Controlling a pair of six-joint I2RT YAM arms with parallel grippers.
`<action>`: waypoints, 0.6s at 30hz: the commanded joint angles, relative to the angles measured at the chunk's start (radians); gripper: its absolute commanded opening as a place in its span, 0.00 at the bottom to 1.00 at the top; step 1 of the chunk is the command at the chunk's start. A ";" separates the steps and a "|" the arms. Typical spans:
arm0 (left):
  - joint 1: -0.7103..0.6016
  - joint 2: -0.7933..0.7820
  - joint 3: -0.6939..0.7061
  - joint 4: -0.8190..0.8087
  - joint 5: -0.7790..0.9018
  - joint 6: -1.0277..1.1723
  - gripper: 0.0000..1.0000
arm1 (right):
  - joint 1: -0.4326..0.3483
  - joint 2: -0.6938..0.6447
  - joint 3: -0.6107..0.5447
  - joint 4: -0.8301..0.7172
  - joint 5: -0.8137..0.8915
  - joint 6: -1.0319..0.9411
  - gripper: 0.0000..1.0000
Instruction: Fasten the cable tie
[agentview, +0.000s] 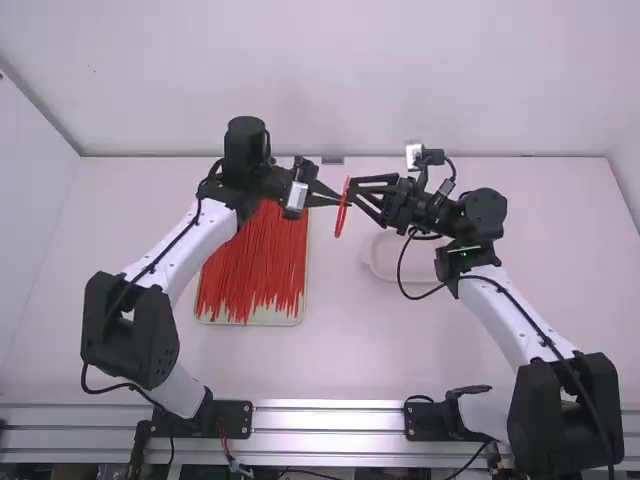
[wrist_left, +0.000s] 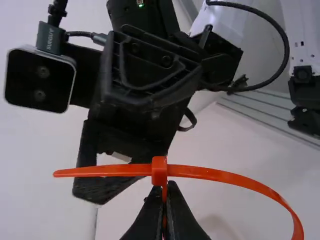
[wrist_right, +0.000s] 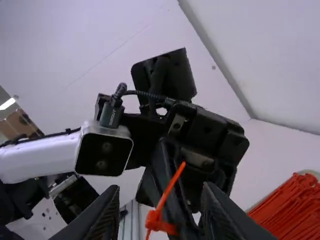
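Left pincer (wrist_left: 163, 192) pinching red cable tie (wrist_left: 215, 175), right pincer (wrist_right: 161, 189) spread wide facing it

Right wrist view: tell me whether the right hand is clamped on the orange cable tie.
No: the fingers of the right hand stand wide apart, with the cable tie in the gap between them.

Spare red ties (agentview: 255, 265) piled on beige tray (agentview: 270, 317); white dish (agentview: 378, 262) nearby on white table (agentview: 330, 350).
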 joint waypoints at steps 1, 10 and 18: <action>-0.017 -0.008 -0.001 -0.003 0.029 0.018 0.02 | 0.014 0.000 0.033 0.014 -0.003 0.019 0.43; -0.038 -0.007 -0.001 0.008 0.022 0.022 0.02 | 0.028 0.000 0.033 0.017 -0.004 0.024 0.35; -0.031 -0.008 -0.001 -0.011 0.022 0.014 0.02 | 0.027 0.000 0.033 0.016 -0.035 -0.001 0.00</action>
